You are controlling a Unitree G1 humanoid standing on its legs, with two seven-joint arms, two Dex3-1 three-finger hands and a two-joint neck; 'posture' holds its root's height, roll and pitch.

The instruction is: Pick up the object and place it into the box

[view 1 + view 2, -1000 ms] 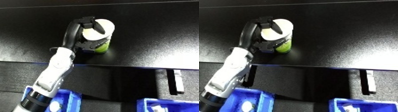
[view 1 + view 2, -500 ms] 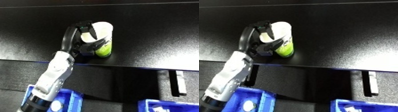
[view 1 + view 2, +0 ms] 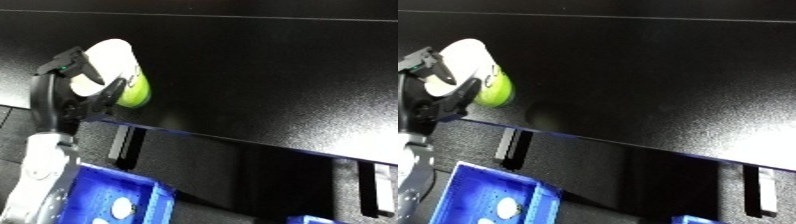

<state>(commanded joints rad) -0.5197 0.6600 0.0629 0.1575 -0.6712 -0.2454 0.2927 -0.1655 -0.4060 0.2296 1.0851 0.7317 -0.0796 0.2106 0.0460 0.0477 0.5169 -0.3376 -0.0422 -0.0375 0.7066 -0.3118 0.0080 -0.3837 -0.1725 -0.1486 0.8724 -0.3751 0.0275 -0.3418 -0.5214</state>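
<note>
Black table (image 3: 266, 75), left robot hand (image 3: 67, 95) curled round tilted white-green container (image 3: 120, 70), blue bin (image 3: 124, 192) partly cut off below

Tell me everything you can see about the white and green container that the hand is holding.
The container is a cylinder with a white upper part and a bright green rounded lower end, with small dark marks on its side that cannot be read. It looks smooth, like plastic. It is tilted, with the white end up and to the left. The black fingers of the left hand curl round it. It is above the near edge of the black table.
</note>
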